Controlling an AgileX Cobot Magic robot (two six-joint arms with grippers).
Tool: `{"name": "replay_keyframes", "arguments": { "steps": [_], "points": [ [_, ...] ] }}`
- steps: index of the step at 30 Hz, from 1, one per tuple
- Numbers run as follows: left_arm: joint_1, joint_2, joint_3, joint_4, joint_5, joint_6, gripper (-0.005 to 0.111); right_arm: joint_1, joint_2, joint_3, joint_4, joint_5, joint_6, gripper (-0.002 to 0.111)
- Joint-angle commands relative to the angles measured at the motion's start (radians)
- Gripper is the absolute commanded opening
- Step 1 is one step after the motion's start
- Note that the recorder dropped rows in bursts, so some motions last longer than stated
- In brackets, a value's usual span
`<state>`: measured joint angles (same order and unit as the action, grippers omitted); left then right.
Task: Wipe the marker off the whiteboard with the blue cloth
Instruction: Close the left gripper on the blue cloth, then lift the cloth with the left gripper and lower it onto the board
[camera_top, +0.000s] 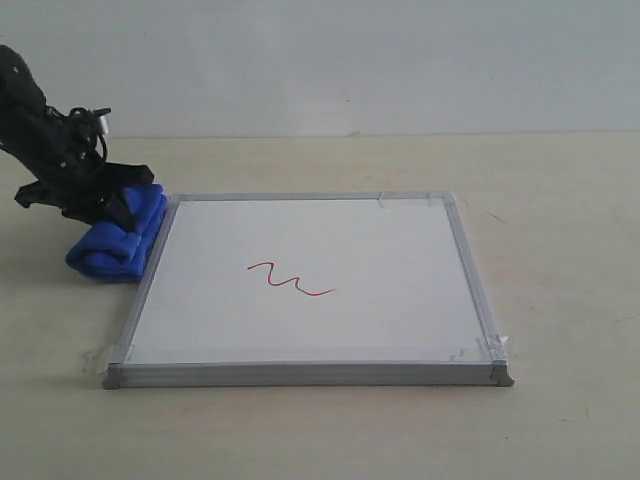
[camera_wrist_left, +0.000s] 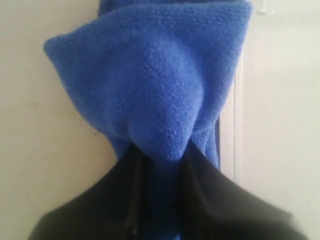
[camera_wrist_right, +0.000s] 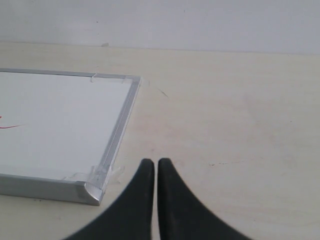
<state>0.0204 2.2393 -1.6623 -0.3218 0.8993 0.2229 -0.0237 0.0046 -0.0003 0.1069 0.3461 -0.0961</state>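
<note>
The whiteboard (camera_top: 310, 285) lies flat mid-table, silver-framed, with a short red marker squiggle (camera_top: 290, 279) near its centre. Just off its left edge lies the blue cloth (camera_top: 120, 238), a fluffy folded bundle. My left gripper (camera_top: 100, 205) is down on the cloth's middle. In the left wrist view the cloth (camera_wrist_left: 155, 85) bunches up between the dark fingers, pinched by the left gripper (camera_wrist_left: 162, 160). My right gripper (camera_wrist_right: 151, 165) hovers over bare table beside the whiteboard's corner (camera_wrist_right: 92, 190), fingers together with nothing between them. A trace of the marker (camera_wrist_right: 10, 126) shows at that view's edge.
The whiteboard's raised metal frame (camera_top: 300, 374) has clear tape at the corners (camera_top: 490, 347). A pale wall (camera_top: 350, 60) closes off the back of the beige table (camera_top: 560, 200).
</note>
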Motion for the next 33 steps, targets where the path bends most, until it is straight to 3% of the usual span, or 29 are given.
{"name": "replay_keyframes", "arguments": {
  "steps": [1, 6, 13, 17, 22, 33],
  "points": [
    [0.008, -0.106, -0.002, -0.09, 0.022, 0.039, 0.004, -0.002, -0.005, 0.0, -0.009, -0.004, -0.007, 0.0],
    [-0.033, -0.173, -0.002, -0.374, 0.088, 0.278, 0.004, -0.002, -0.005, 0.0, -0.009, -0.004, -0.007, 0.0],
    [-0.188, -0.174, -0.002, -0.347, 0.069, 0.472, 0.004, -0.002, -0.005, 0.0, -0.009, -0.004, -0.007, 0.0],
    [-0.266, -0.157, -0.002, -0.215, 0.02, 0.453, 0.004, -0.002, -0.005, 0.0, -0.009, -0.004, -0.007, 0.0],
    [-0.315, -0.083, -0.002, -0.006, 0.006, 0.3, 0.004, -0.002, -0.005, 0.0, -0.009, -0.004, -0.007, 0.0],
    [-0.336, 0.04, -0.002, 0.011, 0.017, 0.265, 0.004, -0.002, -0.005, 0.0, -0.009, -0.004, -0.007, 0.0]
  ]
}}
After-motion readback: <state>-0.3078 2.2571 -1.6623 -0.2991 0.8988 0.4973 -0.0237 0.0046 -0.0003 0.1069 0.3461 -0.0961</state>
